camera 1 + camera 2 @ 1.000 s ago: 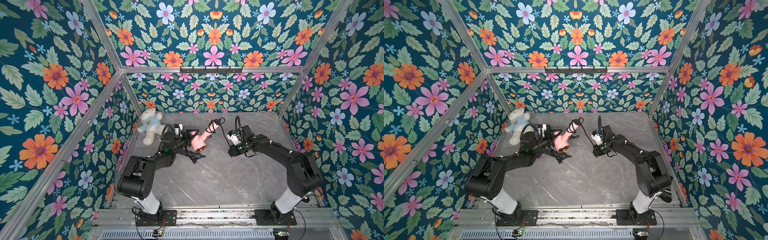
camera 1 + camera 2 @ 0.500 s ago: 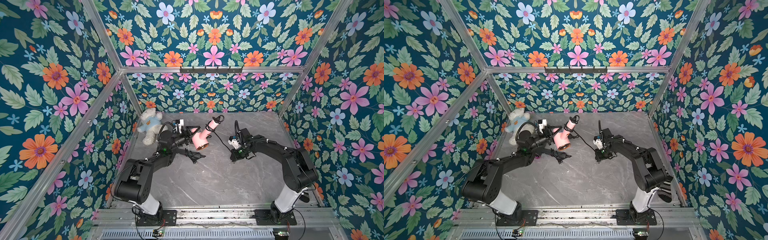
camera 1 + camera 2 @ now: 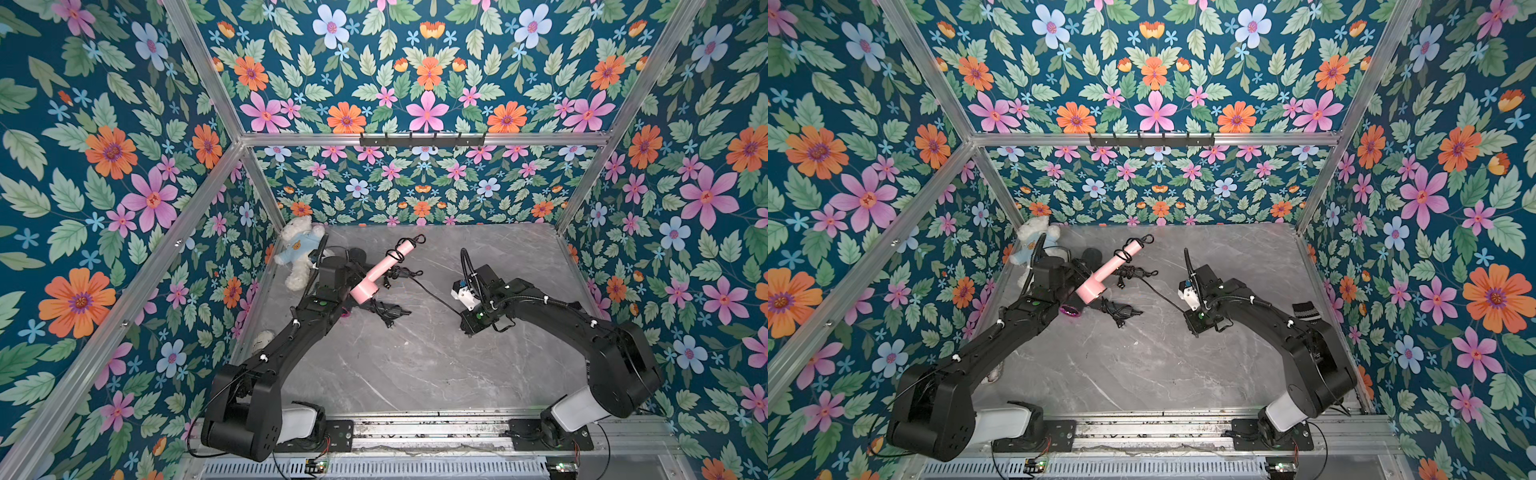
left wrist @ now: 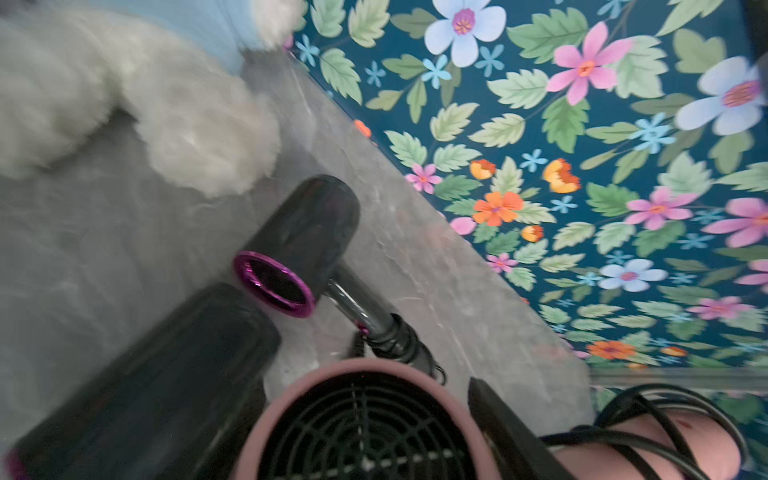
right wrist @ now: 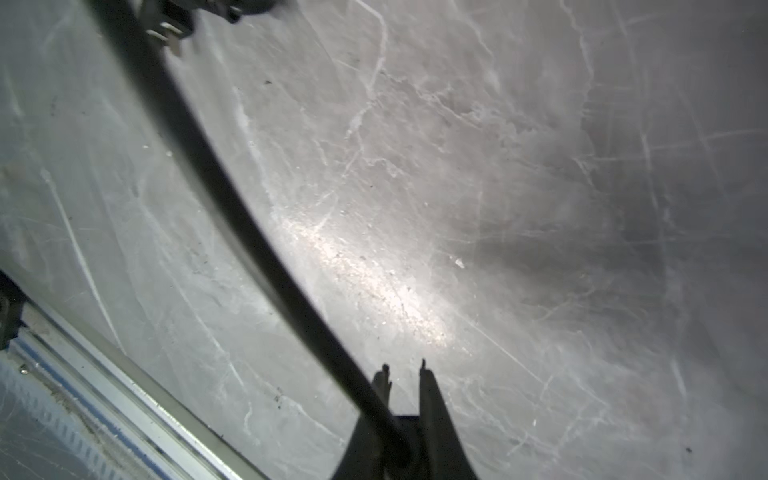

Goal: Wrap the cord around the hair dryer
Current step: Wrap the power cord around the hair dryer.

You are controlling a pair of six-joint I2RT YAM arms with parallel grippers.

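Observation:
In both top views my left gripper (image 3: 354, 284) (image 3: 1080, 286) is shut on the barrel of the pink hair dryer (image 3: 365, 289) (image 3: 1093, 289), held off the table. Its handle slants toward the back wall. In the left wrist view the dryer's rear grille (image 4: 365, 428) fills the space between the jaws of my left gripper (image 4: 365, 374). Turns of the black cord (image 3: 400, 254) (image 3: 1126, 254) circle the handle. From there the cord (image 3: 434, 294) (image 3: 1160, 294) runs taut to my right gripper (image 3: 464, 322) (image 3: 1190, 322), low over the table. The right gripper (image 5: 403, 370) is shut on the cord (image 5: 232, 199).
A black hair dryer (image 4: 307, 224) (image 3: 357, 254) with a magenta ring lies just behind the pink one. A white teddy bear (image 3: 299, 253) (image 4: 124, 104) sits in the back left corner. A black cord bundle with plug (image 3: 388, 311) lies on the marble table (image 3: 415, 365). Floral walls close three sides.
My right gripper has pulled the cord a little toward the front, low over the table. My left gripper has shifted the pink dryer left and tilted its handle.

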